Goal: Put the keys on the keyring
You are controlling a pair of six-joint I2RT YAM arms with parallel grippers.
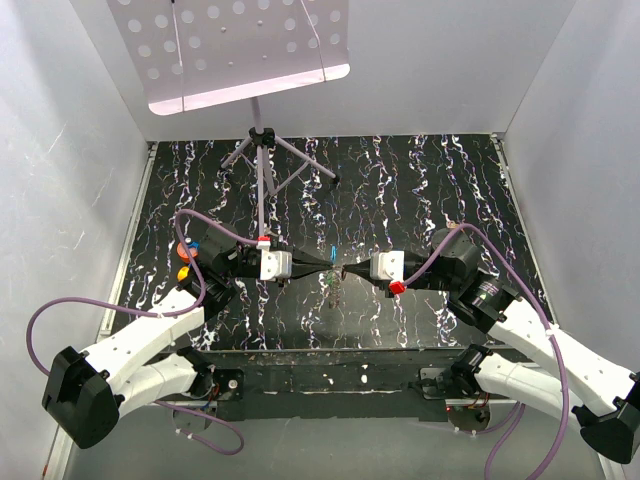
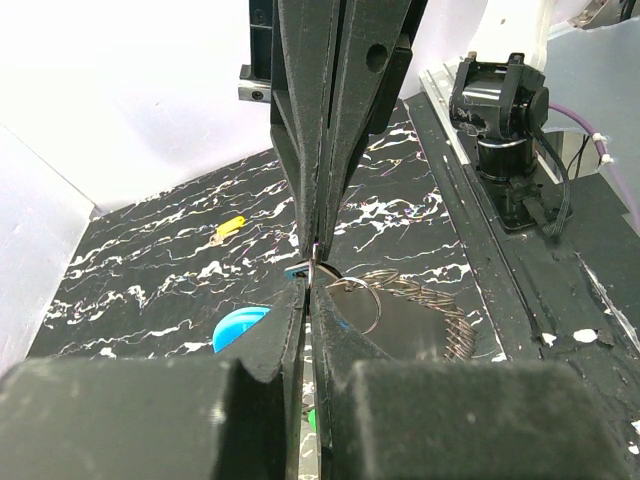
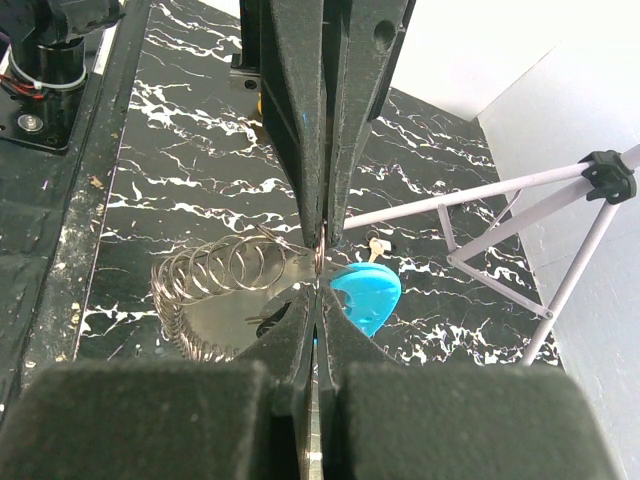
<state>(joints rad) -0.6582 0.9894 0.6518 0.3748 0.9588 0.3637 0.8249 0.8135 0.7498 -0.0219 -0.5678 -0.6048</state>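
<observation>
From overhead, my two arms stretch in from the near edge of the black marbled worktop (image 1: 420,180) and meet tip to tip at its middle. The left end effector (image 1: 322,268) and the right end effector (image 1: 347,272) are each pressed together, nose to nose.

From above, the keyring (image 2: 420,300) is only a blue fleck and a pale tangle under those tips. The wrist views show more. Both pairs of fingers pinch the same thin metal ring where they meet. Joined to that ring are a bright blue teardrop tag (image 3: 365,295) on the far side and a loose coil of silvery wire (image 3: 210,275) on the near side. I cannot tell whether any key is already on the ring.

Beyond the tag, one small key (image 2: 230,227) with a yellow head lies flat on the worktop, apart from the ring. It shows only in the wrist views. Farther off, a pale tripod stand (image 1: 262,150) rises near the far wall.
</observation>
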